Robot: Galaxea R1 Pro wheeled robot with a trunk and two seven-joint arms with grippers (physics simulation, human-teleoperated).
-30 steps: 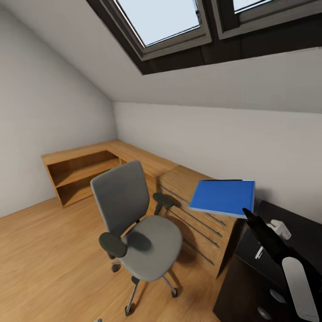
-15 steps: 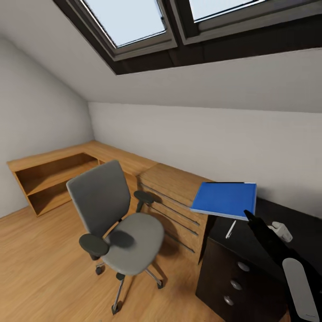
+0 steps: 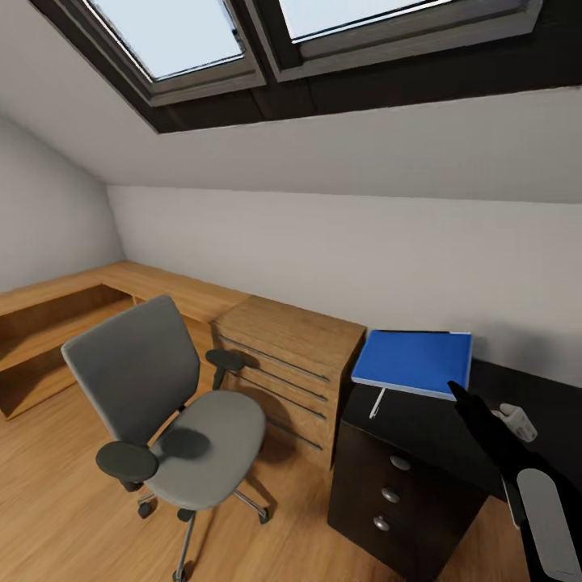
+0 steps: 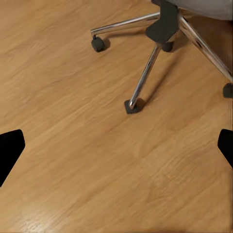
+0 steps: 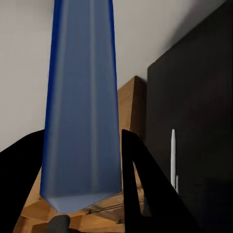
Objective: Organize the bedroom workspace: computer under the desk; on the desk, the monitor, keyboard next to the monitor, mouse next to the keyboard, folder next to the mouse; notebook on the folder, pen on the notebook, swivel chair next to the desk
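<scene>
The blue folder hangs level in the air over the left end of a black drawer cabinet, with my right gripper shut on its near right corner. In the right wrist view the folder runs away between the two dark fingers of that gripper. A thin white pen lies on the cabinet's black top, just below the folder; the pen also shows in the right wrist view. The grey swivel chair stands at the left with a bare seat. My left gripper is open above the floor near the chair's chrome base.
A light-wood drawer unit stands between the chair and the black cabinet. A low wooden bench with shelves runs along the far left wall. The sloped ceiling with skylights is overhead. Wooden floor lies open around the chair.
The whole head view has swung to the right, so chair and wooden units sit further left and more of the black cabinet shows. The folder stays in my right gripper.
</scene>
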